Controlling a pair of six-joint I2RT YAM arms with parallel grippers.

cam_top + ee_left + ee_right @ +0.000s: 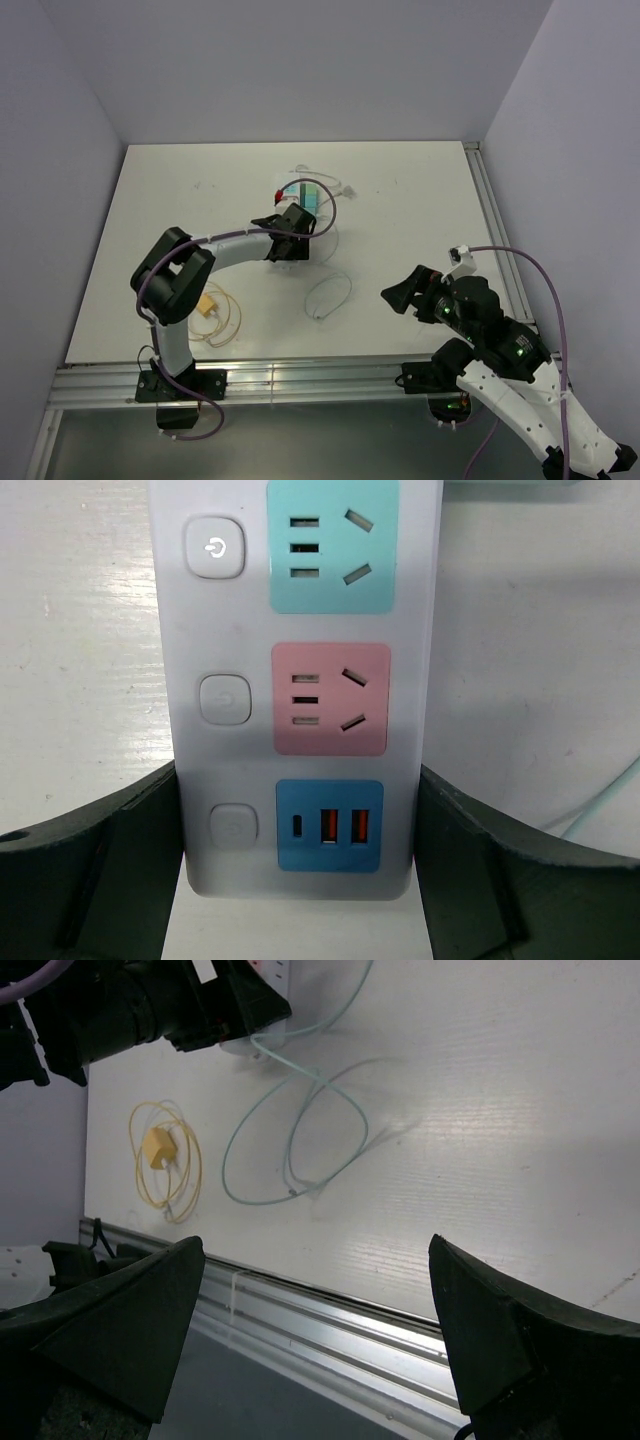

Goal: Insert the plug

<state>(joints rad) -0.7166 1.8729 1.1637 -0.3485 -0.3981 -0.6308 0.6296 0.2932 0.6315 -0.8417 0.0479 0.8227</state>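
A white power strip (pixel 300 630) lies on the table with a teal socket, a pink socket and a blue USB panel (pixel 329 825); all sockets are unoccupied. It also shows in the top view (pixel 306 196). My left gripper (pixel 298 880) holds the strip's near end, one finger against each side. A pale teal cable (pixel 300 1130) lies looped on the table, its small free end (pixel 292 1192) loose. My right gripper (pixel 320 1340) is open and empty, raised over the table's front edge, right of the cable loop (pixel 330 293).
A coiled yellow cable with a yellow plug (pixel 213 308) lies at the front left, also seen in the right wrist view (pixel 160 1150). An aluminium rail (pixel 300 378) runs along the table's near edge. Walls close in at the back and the right.
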